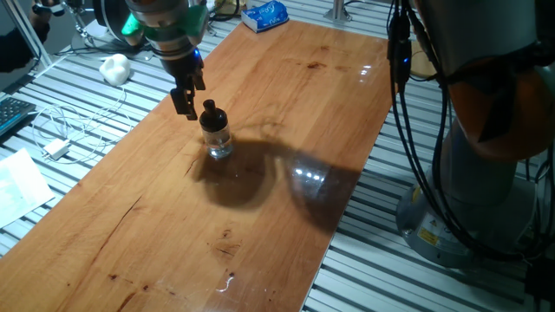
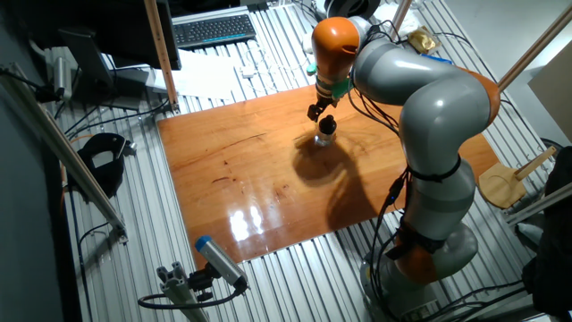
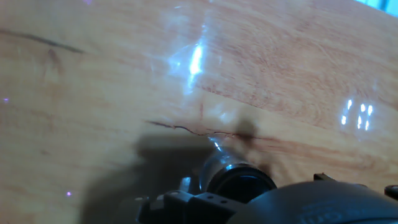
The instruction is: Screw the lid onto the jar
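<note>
Our gripper (image 1: 189, 94) hangs just above and beside the lid (image 1: 211, 115), its dark fingers (image 1: 184, 102) to the lid's left in one fixed view; we cannot tell whether a fingertip touches the cap, and we cannot tell how far apart the fingers stand, since they overlap from that side and are too small in the other fixed view. We see nothing gripped between them.

The lid sits on top of the jar (image 1: 218, 141), black cap over clear glass, and the jar stands upright on the wooden table (image 1: 286, 104), towards its far half. Whether the lid is threaded down or only resting, we cannot make out.

In the hand view we get only a blurred round dark rim of the lid (image 3: 239, 182) at the bottom edge, cut off by the hand's own housing; the jar's glass shows as a faint glint beside it.

Around the table lie white cables (image 1: 61, 130), a keyboard (image 2: 213, 29) and a blue packet (image 1: 264, 15).
</note>
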Controlling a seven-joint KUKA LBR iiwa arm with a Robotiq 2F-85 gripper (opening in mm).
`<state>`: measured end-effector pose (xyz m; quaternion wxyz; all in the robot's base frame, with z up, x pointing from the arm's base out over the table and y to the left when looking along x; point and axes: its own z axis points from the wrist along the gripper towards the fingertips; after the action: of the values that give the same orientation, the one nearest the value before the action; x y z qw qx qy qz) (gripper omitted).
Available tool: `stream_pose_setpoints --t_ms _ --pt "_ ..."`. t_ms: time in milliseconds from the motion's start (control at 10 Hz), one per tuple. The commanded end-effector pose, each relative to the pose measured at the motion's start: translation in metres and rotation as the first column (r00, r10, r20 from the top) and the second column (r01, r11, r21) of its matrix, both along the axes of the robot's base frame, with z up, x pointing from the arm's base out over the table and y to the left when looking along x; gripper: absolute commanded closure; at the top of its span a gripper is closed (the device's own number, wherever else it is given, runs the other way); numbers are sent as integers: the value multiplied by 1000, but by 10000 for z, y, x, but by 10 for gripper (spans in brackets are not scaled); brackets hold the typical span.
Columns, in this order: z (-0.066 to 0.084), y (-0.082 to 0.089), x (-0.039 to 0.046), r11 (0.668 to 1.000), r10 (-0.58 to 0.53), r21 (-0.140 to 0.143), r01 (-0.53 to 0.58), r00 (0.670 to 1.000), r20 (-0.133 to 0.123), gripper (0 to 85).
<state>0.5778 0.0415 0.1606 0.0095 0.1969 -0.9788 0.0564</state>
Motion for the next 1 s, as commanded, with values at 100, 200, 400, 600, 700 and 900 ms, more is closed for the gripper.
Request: stream_pose_setpoints --t_ms 100,200,400,600,700,900 --pt "2 -7 5 999 50 -12 -50 999 -15 0" --pt "-2 -6 6 999 49 -3 -49 999 -21 0" --pt "-22 -16 17 999 48 -15 -49 998 -28 0" --pt "-42 -50 10 999 48 -15 -48 998 -32 0" --pt "-57 -72 -1 999 48 -7 -48 998 -30 0" --pt "-96 -113 -42 999 49 5 -49 999 -21 0"
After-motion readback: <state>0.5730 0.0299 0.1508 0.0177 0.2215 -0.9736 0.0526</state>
